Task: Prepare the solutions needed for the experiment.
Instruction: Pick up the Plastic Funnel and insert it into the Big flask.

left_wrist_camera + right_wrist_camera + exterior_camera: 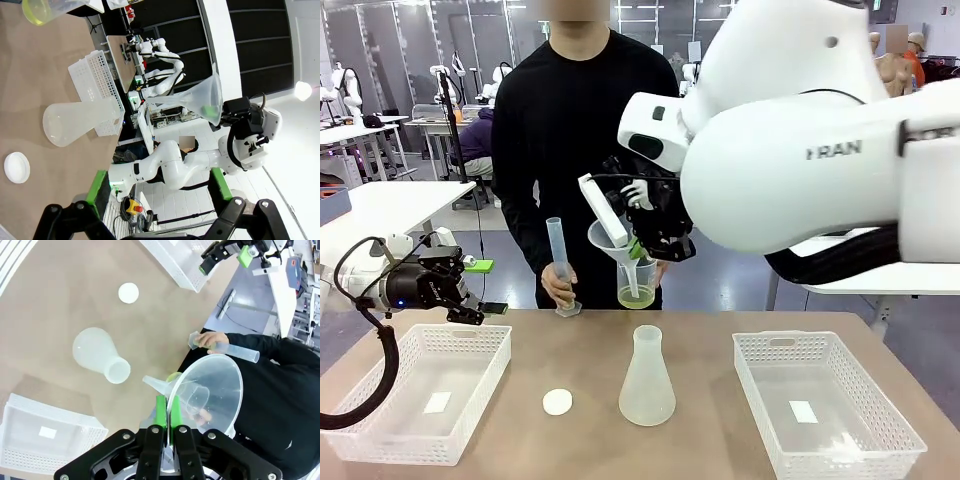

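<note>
The solutions (634,297) are a shallow lime-yellow layer in a clear beaker (636,284) at the table's far edge, in front of the person; the beaker (42,10) also shows in the left wrist view. My right gripper (638,245) (165,412) is shut on the rim of a clear funnel (607,238) (210,385), held tilted above the beaker with its stem reaching down in front of it. A frosted conical flask (647,380) (100,355) (75,122) stands upright mid-table. The person's hand (560,288) steadies a graduated cylinder (557,255) (237,352). My left gripper (480,288) (157,182) hovers open over the left basket.
A white basket (420,405) sits at front left and another (830,410) at front right. A small white round cap (557,402) (128,293) (16,167) lies left of the flask. The person stands close behind the far edge.
</note>
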### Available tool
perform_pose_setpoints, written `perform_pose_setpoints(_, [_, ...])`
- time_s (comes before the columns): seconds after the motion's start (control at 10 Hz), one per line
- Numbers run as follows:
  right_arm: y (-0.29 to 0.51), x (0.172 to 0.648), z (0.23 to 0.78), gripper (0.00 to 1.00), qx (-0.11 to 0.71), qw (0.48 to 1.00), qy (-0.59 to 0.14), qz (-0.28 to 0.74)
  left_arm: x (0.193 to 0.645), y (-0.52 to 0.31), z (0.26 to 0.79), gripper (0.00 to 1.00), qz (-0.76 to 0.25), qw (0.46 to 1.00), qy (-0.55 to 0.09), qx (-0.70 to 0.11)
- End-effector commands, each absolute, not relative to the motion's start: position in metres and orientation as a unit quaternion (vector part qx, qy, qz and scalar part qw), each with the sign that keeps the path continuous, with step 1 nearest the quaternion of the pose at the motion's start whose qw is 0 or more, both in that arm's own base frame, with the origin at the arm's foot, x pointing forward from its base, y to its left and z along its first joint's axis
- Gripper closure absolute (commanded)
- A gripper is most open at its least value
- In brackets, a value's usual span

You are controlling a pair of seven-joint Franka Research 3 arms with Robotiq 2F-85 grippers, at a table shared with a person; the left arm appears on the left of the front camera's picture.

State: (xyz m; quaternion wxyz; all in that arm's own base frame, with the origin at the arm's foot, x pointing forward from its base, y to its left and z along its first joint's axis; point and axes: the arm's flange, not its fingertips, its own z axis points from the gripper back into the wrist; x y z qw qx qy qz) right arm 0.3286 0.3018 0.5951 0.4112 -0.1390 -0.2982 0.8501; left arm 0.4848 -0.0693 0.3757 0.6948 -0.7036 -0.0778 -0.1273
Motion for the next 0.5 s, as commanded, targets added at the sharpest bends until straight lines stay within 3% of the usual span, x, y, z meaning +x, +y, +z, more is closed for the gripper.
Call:
perform_pose_setpoints(0.0, [0.288,0.318,0.593,0.96,-0.133,0.388,-0.298,0.862,0.485,-0.071,0.378,0.0,-0.127,0.689,-0.085,-0.708])
perform_pose_setpoints(0.4, [0.298,0.322,0.595,0.96,-0.141,0.404,-0.298,0.853,0.485,-0.071,0.378,0.0,-0.127,0.689,-0.085,-0.708])
